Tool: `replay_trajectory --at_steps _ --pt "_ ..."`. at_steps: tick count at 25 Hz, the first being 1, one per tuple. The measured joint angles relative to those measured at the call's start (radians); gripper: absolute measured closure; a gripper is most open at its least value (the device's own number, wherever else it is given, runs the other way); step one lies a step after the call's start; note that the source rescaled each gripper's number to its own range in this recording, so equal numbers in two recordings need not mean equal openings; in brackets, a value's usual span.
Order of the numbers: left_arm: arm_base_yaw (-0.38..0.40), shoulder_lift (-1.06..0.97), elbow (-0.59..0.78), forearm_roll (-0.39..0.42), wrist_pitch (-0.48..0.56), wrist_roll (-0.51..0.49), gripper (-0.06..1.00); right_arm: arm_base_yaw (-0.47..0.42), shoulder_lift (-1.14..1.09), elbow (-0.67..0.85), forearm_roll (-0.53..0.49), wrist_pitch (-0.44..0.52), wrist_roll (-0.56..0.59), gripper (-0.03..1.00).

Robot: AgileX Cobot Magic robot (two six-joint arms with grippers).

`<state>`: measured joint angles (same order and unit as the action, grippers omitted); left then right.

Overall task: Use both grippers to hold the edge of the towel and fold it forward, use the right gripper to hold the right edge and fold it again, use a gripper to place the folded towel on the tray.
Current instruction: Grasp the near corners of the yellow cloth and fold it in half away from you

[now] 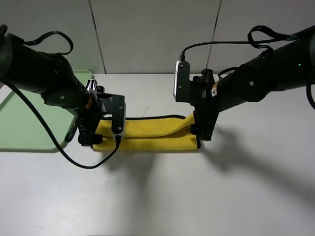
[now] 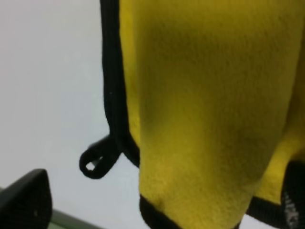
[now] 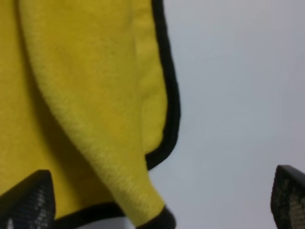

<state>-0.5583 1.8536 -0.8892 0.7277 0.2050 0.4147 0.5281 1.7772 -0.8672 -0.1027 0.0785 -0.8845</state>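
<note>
White tabletop [image 1: 157,196] ran back to a grey panelled wall [image 1: 147,34], and on it the yellow towel [image 1: 152,132] lay doubled over into a long band, one layer on the other, between the two arms. It was near the mint-green tray [image 1: 24,123] but not on it. The left gripper [image 1: 88,137] stood at the band's left end and the right gripper [image 1: 203,130] at its right end. In the right wrist view the fingers [image 3: 28,200] were wide apart, the towel's corner lay loose between them, and nothing was pinched. The left wrist view showed much the same, with the black loop [image 2: 97,162] hanging free. The forward fold therefore looked complete, and the second fold looked due. That would call for the right gripper to close on both layers at the black-trimmed right edge [image 3: 171,105] and carry it across toward the left. The left gripper would need to lift clear first so that it did not block the cloth.
</note>
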Motion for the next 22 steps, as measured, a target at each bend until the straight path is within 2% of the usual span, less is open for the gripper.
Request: replay_trajectory --at_steps 10,18,22 --pt "0.0 0.0 0.0 -0.002 -0.021 -0.006 -0.05 0.0 0.0 0.0 0.0 -0.009 0.003 -0.03" --pt "0.0 0.0 0.0 -0.003 -0.034 -0.006 -0.06 0.0 -0.001 0.0 0.02 0.011 0.168 -0.03" --pt "0.0 0.0 0.0 -0.003 -0.037 -0.006 -0.06 0.0 -0.029 0.0 0.02 0.027 0.199 -0.03"
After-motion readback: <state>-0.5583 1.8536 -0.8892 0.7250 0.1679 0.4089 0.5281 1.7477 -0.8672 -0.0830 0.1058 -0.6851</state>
